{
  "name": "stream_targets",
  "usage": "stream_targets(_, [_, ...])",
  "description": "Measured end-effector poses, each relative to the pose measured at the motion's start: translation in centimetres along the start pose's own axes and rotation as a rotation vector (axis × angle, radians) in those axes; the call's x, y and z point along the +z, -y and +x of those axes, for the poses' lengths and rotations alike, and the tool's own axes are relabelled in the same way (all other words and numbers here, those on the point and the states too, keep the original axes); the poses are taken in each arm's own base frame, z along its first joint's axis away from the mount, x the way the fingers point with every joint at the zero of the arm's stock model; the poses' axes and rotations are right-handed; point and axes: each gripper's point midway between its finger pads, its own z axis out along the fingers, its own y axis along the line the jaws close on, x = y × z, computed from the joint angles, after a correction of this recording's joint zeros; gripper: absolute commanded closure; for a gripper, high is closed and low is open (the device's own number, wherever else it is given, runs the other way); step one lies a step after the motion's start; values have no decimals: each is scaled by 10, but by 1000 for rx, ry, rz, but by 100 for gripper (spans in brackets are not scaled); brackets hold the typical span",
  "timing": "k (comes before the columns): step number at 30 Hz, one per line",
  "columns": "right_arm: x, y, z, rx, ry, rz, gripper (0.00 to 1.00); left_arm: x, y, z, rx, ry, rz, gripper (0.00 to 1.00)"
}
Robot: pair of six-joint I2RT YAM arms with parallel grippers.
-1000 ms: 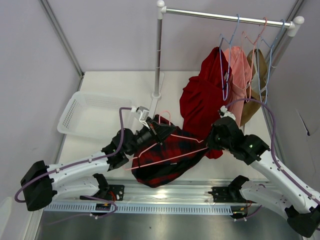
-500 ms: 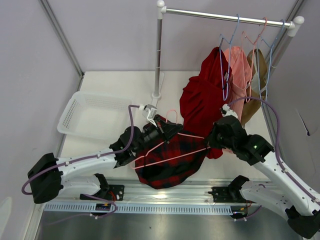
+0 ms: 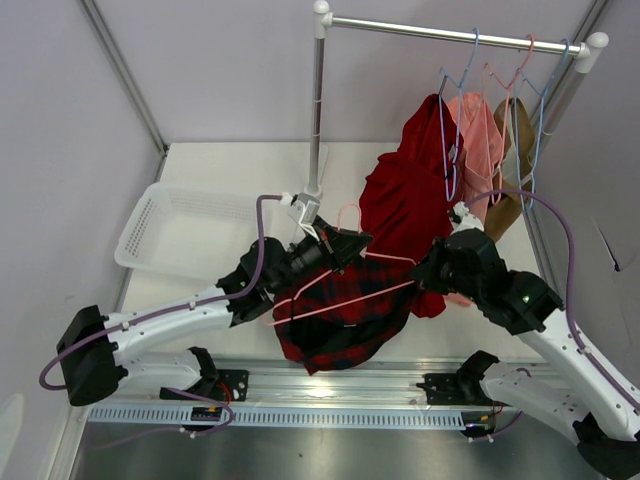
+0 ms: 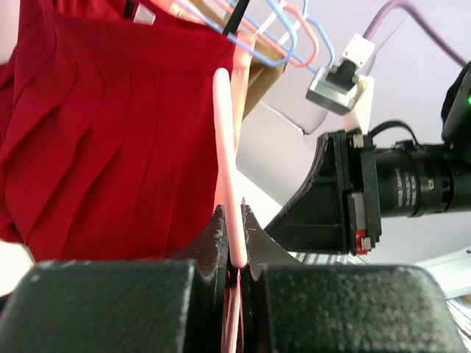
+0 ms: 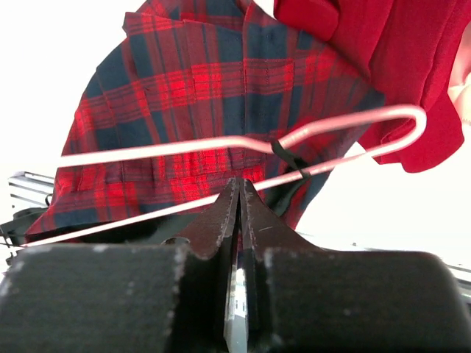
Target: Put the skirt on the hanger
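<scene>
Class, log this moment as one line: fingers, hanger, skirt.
left fingers: shut on hanger | right fingers: shut, beside hanger wire | skirt: hanging against hanger

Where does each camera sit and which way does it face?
Top: above and behind the arms, facing down at the table; both show.
Left wrist: looks along the left gripper, shut on the hanger, toward the red garment.
Right wrist: looks past the shut right gripper at the skirt.
Shared: all show the hanger.

White basket [image 3: 180, 232] at left, plain red garment [image 3: 400, 200] (pink garment [image 3: 478, 150] beside it) on the rack [image 3: 430, 32]
</scene>
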Motion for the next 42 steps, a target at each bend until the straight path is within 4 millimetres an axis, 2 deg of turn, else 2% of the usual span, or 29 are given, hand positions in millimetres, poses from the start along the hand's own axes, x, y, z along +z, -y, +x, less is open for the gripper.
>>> stream_targets(2, [-4,0,-1,-3,11,-11,81,0,1,-4,4,6,2,100])
stream_targets(3, [-6,-1,-3,-7,21,-21,74,0,-1,-4,5,4,-1,100])
stream_targets(5, [-11,-4,-6,-27,45,-56,67,-1,-4,-3,6,-5,-7,100])
stream_targets(6, [-15,-8,-9,-42,64,-88,60,-1,-5,-3,7,-9,-7,100])
stream_targets(8, [-21,-20,-18,-84,110,-165,48,-2,-7,-4,8,-13,-1,100])
stream_targets(11, [-31,-44,-30,-165,183,-303,37,-4,-7,-10,11,-15,19,100])
stream_targets(13, [-34,-59,-36,-225,213,-376,34,-6,-8,-13,11,-17,35,100])
stream_targets(15, [-29,-73,-39,-301,223,-434,31,-7,-8,-16,10,-18,47,100])
stream_targets(19, [-6,-96,-34,-435,182,-519,25,-9,-5,-15,11,-36,78,100])
stream_targets(25, [24,-109,-22,-572,115,-588,23,-11,2,-9,0,-69,121,100])
stream_targets(30, [34,-125,-19,-612,54,-707,25,-11,3,-11,-2,-72,127,100])
stream_targets(36, [23,-142,-18,-584,36,-879,37,-11,1,-17,-13,-60,129,100])
stream_targets(42, [5,-152,-16,-563,12,-1010,57,-10,4,-24,-10,-52,145,100])
